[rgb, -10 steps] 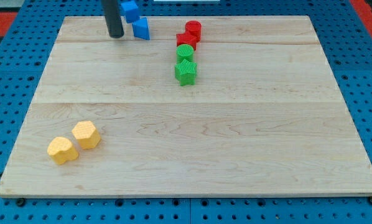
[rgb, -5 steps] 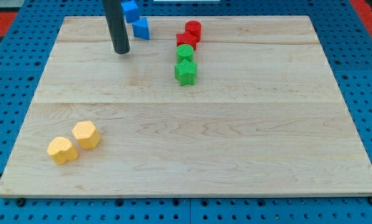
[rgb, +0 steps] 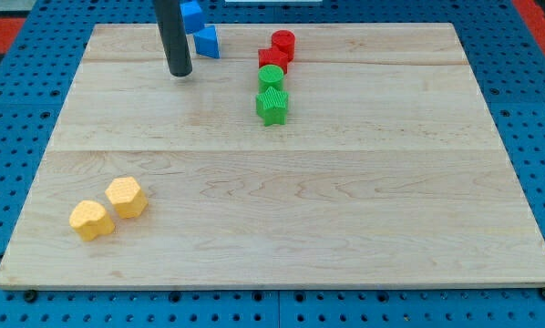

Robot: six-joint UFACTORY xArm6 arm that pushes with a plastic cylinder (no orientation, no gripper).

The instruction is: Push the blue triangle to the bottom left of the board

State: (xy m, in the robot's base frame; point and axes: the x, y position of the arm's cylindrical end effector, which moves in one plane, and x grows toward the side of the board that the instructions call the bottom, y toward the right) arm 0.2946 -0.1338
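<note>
Sitting near the top edge of the table (rgb: pixel 491 182), the blue triangle (rgb: pixel 207 42) is lying just right of my tip (rgb: pixel 179 72), apart from it. No jaws are showing; there is only the rod. Being small, stiff and probably light, it is likely sliding easily; pushing its upper-right face looks best.

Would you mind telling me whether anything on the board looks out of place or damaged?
Mostly no. One blue block sits at the board's top edge, partly past it. The blue triangle lies just below it, with my tip to its lower left, apart. No damage shows.
</note>
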